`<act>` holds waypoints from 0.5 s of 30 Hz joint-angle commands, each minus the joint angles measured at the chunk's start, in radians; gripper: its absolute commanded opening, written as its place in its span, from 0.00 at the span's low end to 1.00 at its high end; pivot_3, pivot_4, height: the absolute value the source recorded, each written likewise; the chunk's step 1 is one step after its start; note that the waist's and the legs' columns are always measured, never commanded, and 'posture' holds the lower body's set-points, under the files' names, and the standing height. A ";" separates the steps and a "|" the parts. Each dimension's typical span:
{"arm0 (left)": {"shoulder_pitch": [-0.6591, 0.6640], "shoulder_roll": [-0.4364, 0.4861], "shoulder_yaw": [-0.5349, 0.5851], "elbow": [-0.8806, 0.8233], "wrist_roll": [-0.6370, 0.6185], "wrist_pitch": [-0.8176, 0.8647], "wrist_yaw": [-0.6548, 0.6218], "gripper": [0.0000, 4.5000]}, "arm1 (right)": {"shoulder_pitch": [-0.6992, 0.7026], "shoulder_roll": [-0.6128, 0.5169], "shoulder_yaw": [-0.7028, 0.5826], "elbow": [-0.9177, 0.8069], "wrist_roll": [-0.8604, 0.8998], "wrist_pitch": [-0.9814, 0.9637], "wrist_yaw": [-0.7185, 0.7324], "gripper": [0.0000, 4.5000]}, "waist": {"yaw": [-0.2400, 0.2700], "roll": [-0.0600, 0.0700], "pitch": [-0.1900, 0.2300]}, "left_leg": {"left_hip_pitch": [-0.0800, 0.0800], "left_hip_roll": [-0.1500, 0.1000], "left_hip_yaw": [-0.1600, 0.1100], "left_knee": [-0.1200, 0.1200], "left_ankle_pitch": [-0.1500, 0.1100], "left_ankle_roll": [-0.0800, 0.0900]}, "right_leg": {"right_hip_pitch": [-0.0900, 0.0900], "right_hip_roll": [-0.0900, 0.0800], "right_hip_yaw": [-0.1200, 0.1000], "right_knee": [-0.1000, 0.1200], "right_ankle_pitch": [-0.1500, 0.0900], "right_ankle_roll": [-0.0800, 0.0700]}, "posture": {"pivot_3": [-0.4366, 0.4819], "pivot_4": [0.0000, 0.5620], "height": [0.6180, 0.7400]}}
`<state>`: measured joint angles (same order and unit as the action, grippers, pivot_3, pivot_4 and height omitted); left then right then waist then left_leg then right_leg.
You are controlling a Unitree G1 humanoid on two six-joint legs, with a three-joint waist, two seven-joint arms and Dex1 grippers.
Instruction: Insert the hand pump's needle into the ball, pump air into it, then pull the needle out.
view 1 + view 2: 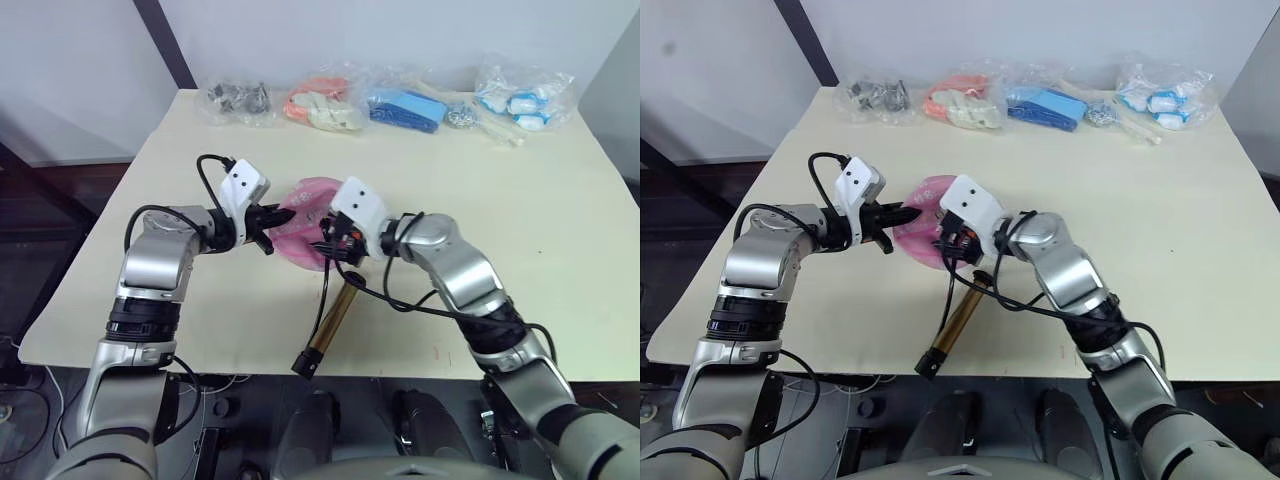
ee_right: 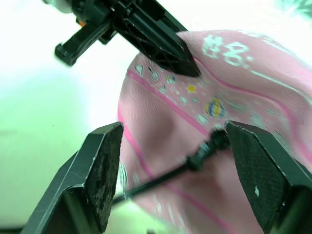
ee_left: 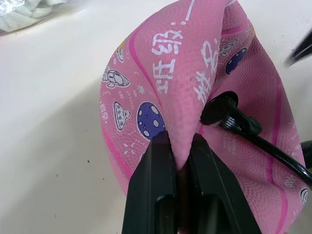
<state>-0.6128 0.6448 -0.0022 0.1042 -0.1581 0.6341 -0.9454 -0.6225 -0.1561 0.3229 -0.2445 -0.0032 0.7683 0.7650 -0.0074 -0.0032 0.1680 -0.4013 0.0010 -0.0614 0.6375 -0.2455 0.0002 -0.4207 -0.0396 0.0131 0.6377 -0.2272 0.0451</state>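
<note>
Ball point(image 3: 195, 87), pinched by left gripper point(image 3: 178, 146), bears white Chinese characters.

Ball point(image 3: 195, 78): pink rubber, finely pebbled, matt. Hand pump point(image 1: 335, 315) barrel: shiny gold-bronze metal. Bench point(image 1: 560, 220): smooth, matt cream. Left claw point(image 3: 178, 161) fingers: matt black plastic.

The ball point(image 1: 305, 236) sits near the middle of the table point(image 1: 560, 250), between the left gripper point(image 1: 283, 215) on its left and the right gripper point(image 1: 327, 243) on its right. The hand pump point(image 1: 330, 323) lies in front of the ball, running to the table's near edge. Four bagged items point(image 1: 385, 105) line the far edge.
</note>
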 commanded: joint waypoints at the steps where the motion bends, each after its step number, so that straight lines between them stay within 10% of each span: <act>1: 0.001 0.007 -0.026 -0.013 -0.017 -0.008 -0.021 0.00 | 0.061 -0.079 -0.091 -0.170 0.110 -0.002 0.061 0.77 | 0.000 0.000 0.003 | 0.000 0.000 0.000 0.000 0.000 0.000 | 0.000 0.000 -0.001 0.000 0.000 0.000 | 0.48 0.27 1.00; 4: 0.008 0.028 -0.010 -0.025 -0.031 -0.005 -0.036 0.00 | 0.093 -0.148 -0.175 -0.230 0.206 0.044 0.090 0.77 | -0.004 -0.003 0.009 | 0.000 0.000 0.000 0.000 0.000 0.000 | 0.001 0.000 0.000 0.000 0.000 0.000 | 0.48 0.27 1.00; 8: 0.011 0.043 0.043 -0.052 -0.083 0.007 -0.045 0.29 | 0.142 -0.259 -0.266 -0.270 0.294 0.063 0.127 0.99 | -0.006 -0.008 0.013 | 0.000 0.001 0.000 0.000 0.000 0.000 | 0.001 0.001 -0.001 0.000 -0.001 0.000 | 0.48 0.27 1.00; 13: 0.025 0.104 0.126 -0.115 -0.197 0.095 -0.085 0.89 | 0.209 -0.386 -0.337 -0.311 0.384 0.046 0.165 1.00 | -0.011 -0.014 0.020 | -0.004 0.001 0.000 0.000 0.000 0.000 | -0.003 0.001 0.001 -0.001 0.001 -0.004 | 0.48 0.27 1.00; 15: 0.032 0.135 0.159 -0.132 -0.241 0.138 -0.096 0.99 | 0.232 -0.427 -0.356 -0.316 0.406 0.027 0.181 1.00 | -0.014 -0.014 0.021 | -0.010 0.001 0.000 0.001 0.001 -0.001 | -0.010 0.002 0.001 0.000 0.002 -0.005 | 0.48 0.27 1.00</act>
<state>-0.5827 0.7470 0.0956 0.0223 -0.3512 0.7430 -1.0267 -0.3969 -0.5619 0.0036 -0.5169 0.3674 0.8203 0.9284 -0.0211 -0.0174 0.1885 -0.4152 0.0022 -0.0610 0.6387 -0.2431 -0.0038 -0.4348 -0.0380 0.0148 0.6384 -0.2252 0.0403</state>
